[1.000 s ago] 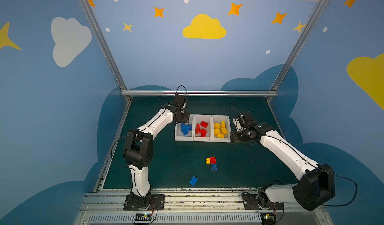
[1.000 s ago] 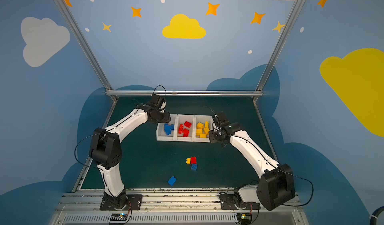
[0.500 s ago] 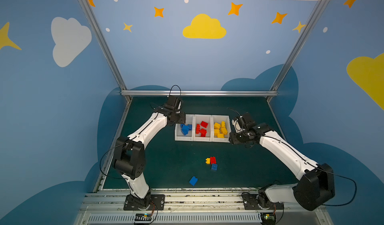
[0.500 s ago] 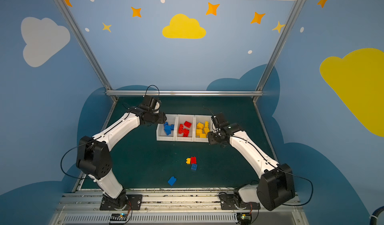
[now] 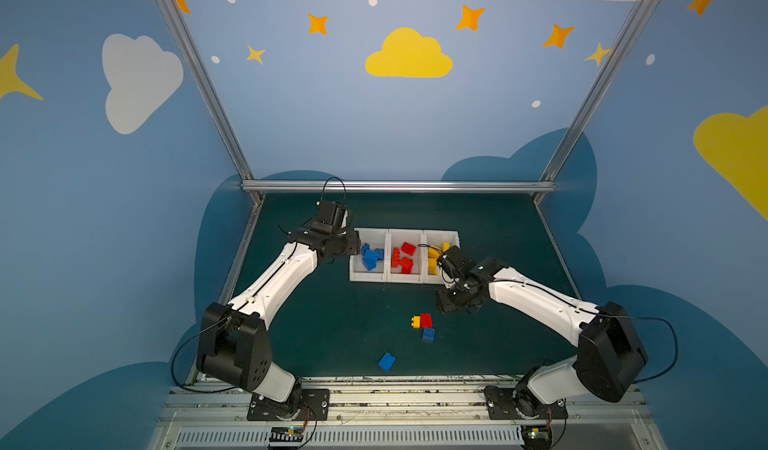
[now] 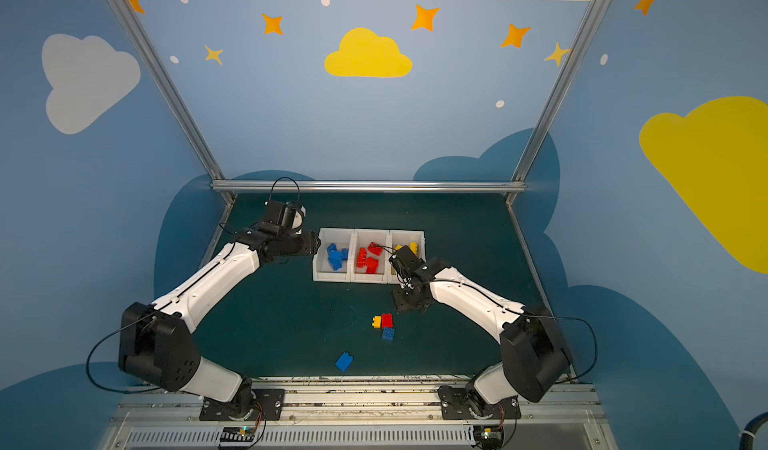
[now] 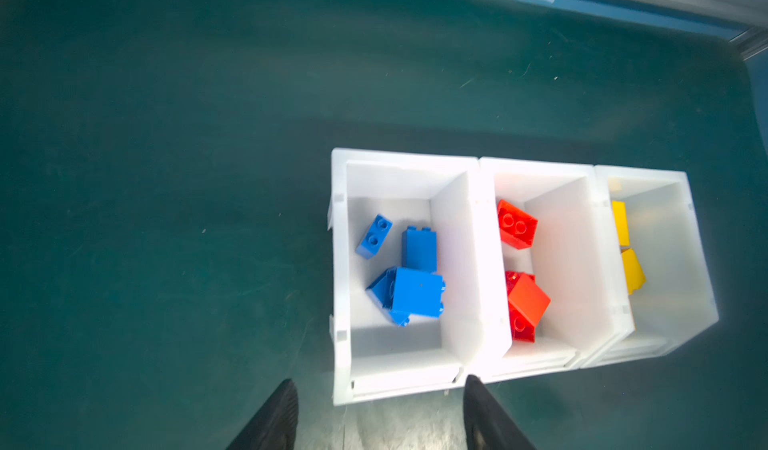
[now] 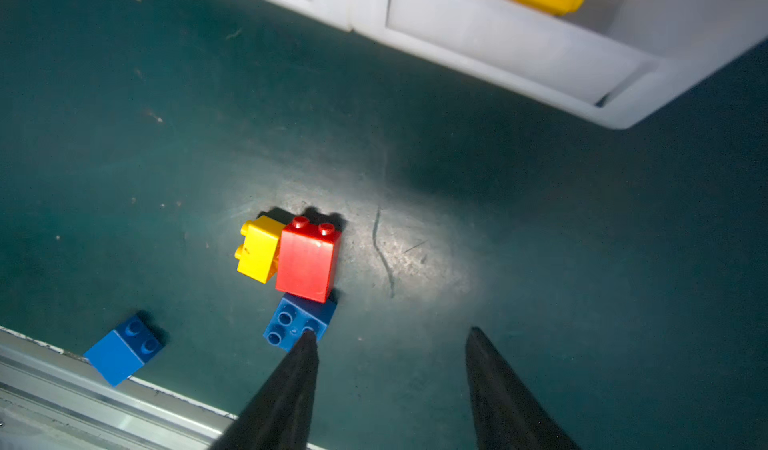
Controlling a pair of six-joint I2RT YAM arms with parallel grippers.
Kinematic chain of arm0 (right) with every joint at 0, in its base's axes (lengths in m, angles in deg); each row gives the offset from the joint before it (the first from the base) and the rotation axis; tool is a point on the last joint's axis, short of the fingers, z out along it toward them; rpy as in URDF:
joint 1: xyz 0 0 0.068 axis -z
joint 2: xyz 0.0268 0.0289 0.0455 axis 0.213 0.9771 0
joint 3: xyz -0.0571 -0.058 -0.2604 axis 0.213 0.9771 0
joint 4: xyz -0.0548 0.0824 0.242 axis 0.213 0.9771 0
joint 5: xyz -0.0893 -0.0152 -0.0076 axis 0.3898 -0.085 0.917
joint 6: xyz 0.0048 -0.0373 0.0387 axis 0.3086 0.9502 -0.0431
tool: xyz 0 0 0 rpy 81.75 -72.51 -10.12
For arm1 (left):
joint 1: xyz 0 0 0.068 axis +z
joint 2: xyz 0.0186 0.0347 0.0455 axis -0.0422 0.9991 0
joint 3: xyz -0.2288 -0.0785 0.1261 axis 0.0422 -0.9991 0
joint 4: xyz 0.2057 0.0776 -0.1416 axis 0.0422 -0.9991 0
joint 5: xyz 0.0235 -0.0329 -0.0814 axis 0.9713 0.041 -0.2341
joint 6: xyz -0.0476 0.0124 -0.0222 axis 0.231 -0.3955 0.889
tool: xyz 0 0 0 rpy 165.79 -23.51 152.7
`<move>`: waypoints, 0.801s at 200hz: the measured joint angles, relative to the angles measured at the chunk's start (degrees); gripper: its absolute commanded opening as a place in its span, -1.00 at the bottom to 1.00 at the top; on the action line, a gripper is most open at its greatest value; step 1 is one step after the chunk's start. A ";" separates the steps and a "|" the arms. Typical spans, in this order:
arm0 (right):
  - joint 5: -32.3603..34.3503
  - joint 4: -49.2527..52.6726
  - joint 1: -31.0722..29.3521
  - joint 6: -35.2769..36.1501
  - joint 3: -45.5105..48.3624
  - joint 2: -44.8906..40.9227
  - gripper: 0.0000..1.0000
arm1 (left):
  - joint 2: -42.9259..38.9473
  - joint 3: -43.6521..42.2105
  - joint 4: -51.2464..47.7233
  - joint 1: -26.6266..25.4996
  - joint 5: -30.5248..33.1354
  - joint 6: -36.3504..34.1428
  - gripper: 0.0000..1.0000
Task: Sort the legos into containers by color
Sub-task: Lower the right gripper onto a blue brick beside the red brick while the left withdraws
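Right wrist: blue lego near rail, right claw spread.

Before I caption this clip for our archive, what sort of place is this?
Probably a robot test booth dressed like a playroom: left arm and right arm bolted to a rail, cloud-and-star walls, white bins and loose toy bricks on a mat.

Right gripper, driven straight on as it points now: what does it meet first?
Likely the bare mat: the right gripper is open over it. One finger may clip the blue brick; depth unclear.
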 measured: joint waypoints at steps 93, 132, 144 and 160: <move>-0.17 0.07 -8.59 -3.56 -1.22 7.80 0.17 | -7.17 -8.24 -0.02 1.75 0.22 1.51 0.28; -0.35 0.13 -10.88 -4.94 -1.90 10.01 0.20 | -8.13 -11.15 0.02 2.08 0.15 2.45 0.28; -0.39 0.26 -11.26 -5.40 -2.32 10.78 0.20 | -8.15 -11.58 -0.02 2.10 0.04 2.69 0.28; -0.17 0.57 -11.72 -6.19 -2.95 11.85 0.20 | -8.15 -11.93 0.07 2.10 -0.04 2.91 0.28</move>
